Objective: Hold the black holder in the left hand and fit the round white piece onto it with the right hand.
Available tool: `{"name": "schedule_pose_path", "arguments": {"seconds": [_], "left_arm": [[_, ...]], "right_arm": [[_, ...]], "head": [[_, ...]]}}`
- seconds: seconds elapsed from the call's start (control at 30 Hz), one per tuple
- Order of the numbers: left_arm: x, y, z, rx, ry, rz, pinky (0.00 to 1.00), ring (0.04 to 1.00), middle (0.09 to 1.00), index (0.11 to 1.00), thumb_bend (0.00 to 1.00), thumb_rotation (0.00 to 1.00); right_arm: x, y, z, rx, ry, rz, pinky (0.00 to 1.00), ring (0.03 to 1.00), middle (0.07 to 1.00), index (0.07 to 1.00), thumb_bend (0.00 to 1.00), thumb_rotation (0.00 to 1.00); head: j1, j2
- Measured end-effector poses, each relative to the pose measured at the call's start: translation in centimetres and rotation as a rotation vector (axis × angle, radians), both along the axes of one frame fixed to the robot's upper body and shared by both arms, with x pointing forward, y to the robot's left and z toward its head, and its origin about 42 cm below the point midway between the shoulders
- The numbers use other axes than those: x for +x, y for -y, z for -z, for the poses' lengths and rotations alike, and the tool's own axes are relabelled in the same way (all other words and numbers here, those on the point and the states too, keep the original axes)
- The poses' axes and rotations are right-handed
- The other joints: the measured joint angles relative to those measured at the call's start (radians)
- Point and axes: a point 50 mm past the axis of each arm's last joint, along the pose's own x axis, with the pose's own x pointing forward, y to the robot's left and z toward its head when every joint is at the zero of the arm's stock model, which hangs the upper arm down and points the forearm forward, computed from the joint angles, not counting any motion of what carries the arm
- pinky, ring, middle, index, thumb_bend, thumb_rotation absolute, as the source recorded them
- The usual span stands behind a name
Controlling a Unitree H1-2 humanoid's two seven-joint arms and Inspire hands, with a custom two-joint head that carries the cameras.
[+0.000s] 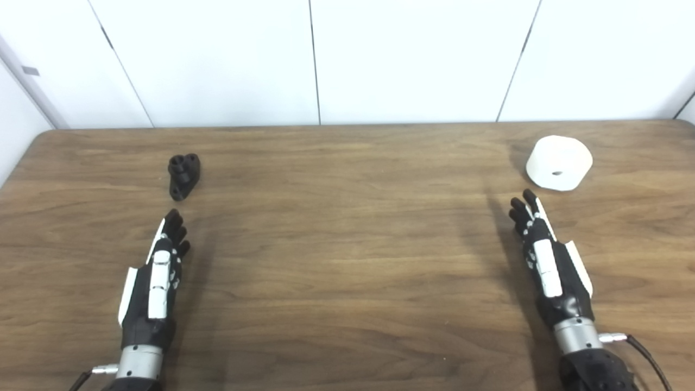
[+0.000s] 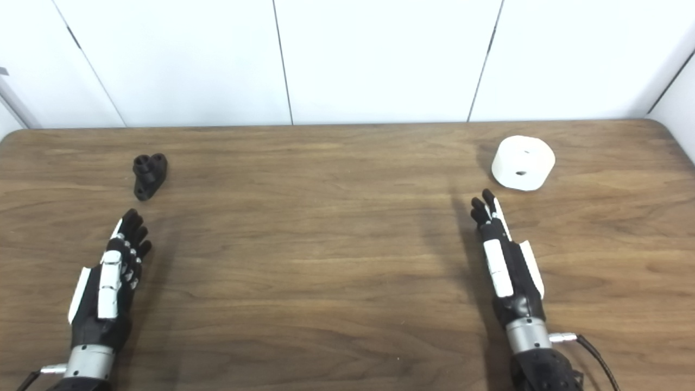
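The black holder (image 1: pixel 183 175) lies on the wooden table (image 1: pixel 347 244) at the far left; it also shows in the right eye view (image 2: pixel 149 175). The round white piece (image 1: pixel 558 162) with a small centre hole sits at the far right, and it shows in the right eye view (image 2: pixel 523 162) too. My left hand (image 1: pixel 157 271) is open and empty, fingers stretched forward, a short way in front of the holder and apart from it. My right hand (image 1: pixel 548 260) is open and empty, fingertips just short of the white piece, not touching it.
White wall panels (image 1: pixel 347 60) stand behind the table's far edge. The table's rounded corners show at far left and far right. Bare wood lies between my two hands.
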Motion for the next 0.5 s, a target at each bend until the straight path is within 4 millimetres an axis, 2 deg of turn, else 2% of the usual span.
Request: {"name": "schedule_pose_path", "arguments": {"seconds": [0.3,0.5], "left_arm": [[-0.01,0.02,-0.04,0.0,-0.001,0.0,1.0,1.0,1.0,0.999,0.33,1.0],[0.0,0.04,0.01,0.005,0.002,0.002,1.0,1.0,1.0,0.994,0.35,1.0]], "right_arm": [[-0.01,0.01,0.01,-0.001,0.0,0.001,1.0,0.954,0.956,1.0,0.57,1.0],[0.0,0.01,0.01,-0.001,0.0,0.001,1.0,0.957,0.962,1.0,0.57,1.0]], "head": [[0.005,-0.005],[0.02,-0.012]]}}
